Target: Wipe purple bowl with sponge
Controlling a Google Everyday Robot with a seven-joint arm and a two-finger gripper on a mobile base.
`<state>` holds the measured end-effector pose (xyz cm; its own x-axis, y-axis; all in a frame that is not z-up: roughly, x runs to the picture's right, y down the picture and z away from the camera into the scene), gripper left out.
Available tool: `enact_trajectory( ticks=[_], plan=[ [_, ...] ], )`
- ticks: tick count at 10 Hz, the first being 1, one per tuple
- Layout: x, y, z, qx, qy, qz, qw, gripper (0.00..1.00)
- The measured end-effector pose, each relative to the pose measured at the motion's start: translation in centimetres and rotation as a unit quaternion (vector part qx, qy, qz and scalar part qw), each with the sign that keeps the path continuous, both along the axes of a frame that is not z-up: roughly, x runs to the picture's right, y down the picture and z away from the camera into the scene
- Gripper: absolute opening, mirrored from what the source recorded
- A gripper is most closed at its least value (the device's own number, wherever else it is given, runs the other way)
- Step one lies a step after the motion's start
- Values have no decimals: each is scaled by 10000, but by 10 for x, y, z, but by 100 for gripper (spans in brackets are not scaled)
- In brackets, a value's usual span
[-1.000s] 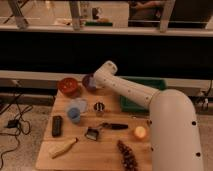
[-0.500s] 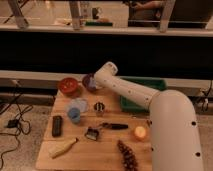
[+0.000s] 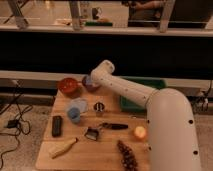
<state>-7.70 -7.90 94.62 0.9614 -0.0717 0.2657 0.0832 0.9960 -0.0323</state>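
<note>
Purple bowl [image 3: 89, 84]: at far edge of wooden table [image 3: 112, 150], just right of reddish-brown bowl [image 3: 68, 86], partly hidden behind the arm.

Sponge: not distinguishable; probably at the arm's tip over the bowl, but hidden.

Gripper [image 3: 91, 80]: at the purple bowl, over its right rim, concealed by the white wrist housing. Jaws shut; cannot tell about the tool's hold.

Compared with both earlier views: arm shifted slightly left; bowl position and every table item unchanged. Judged as a small leftward move above the bowl; completion of the wiping not confirmable.

Outward from the purple bowl: green tray [image 3: 131, 104] to the right, behind the arm; blue cup [image 3: 74, 115] and pale disc [image 3: 78, 105] nearer, to the left; small dark cup [image 3: 98, 108] nearer; black remote-like block [image 3: 57, 125] further left.
</note>
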Motion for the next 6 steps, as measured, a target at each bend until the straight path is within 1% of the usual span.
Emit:
enact_trajectory(
  ticks=[3, 5, 6],
  plan=[
    [-1, -11, 2, 56, 17, -25, 10000, 0],
    [-8, -12, 6, -15, -8, -75, 10000, 0],
    [-4, -13, 6, -13, 7, -59, 10000, 5]
  ],
)
